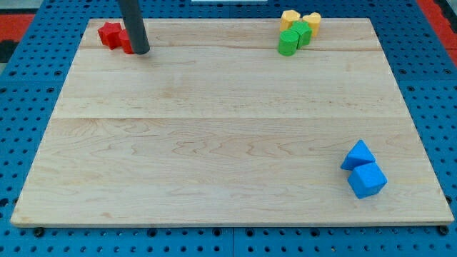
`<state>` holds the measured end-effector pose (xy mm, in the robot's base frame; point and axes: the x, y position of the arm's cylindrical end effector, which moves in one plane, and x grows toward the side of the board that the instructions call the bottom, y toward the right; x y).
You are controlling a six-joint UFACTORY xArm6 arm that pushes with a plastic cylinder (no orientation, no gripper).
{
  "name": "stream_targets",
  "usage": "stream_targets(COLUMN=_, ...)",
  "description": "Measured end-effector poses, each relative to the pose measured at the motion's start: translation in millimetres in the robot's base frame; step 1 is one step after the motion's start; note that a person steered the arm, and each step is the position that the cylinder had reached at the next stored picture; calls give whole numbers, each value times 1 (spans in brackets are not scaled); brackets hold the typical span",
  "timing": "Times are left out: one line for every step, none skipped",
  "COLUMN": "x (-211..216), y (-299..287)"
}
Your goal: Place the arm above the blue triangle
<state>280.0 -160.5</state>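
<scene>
The blue triangle (358, 155) lies on the wooden board (214, 135) near the view's lower right, touching a blue cube (367, 180) just below it. My tip (140, 51) rests on the board at the view's upper left, far from the blue triangle. It stands right beside a red star (110, 33) and partly hides a second red block (126, 43) whose shape I cannot make out.
At the view's top right sit two yellow blocks (290, 19) (311, 21) and two green blocks (288, 42) (302, 32), clustered together. A blue pegboard (28, 86) surrounds the board.
</scene>
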Motion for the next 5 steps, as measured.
stream_targets(x=34, y=49)
stream_targets(x=73, y=161)
stream_targets(x=106, y=248)
stream_targets(x=121, y=329)
stream_targets(x=197, y=395)
